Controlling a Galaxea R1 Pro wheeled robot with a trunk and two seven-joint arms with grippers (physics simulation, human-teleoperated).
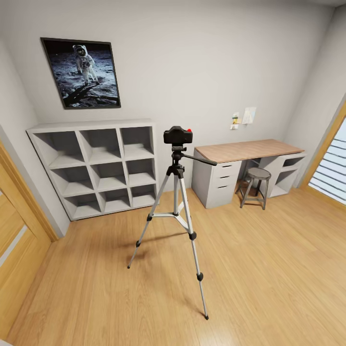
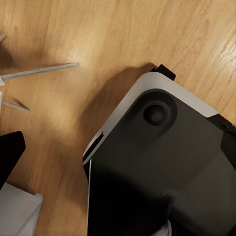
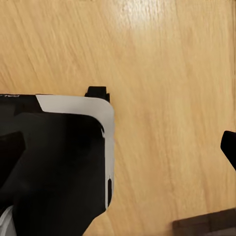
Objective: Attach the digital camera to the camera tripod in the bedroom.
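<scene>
The camera tripod [image 1: 176, 211] stands on the floor [image 1: 269, 269] in the middle of the room, all three feet down. The digital camera [image 1: 178, 135] sits on the tripod head, upright. Behind and to the left, the cube shelf [image 1: 98, 168] stands against the back wall, with the poster [image 1: 81, 73] on the wall above it. To the right of the shelf, the desk [image 1: 247, 150] stands along the same wall; the stool [image 1: 255, 185] stands on the floor at the desk's front edge, partly under it. The window [image 1: 331, 163] is at the far right.

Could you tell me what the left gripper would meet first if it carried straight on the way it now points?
Probably the robot's own dark base, which takes up most of the left wrist view along its pointing line; the wood floor lies beyond it. Depth is unclear.
</scene>
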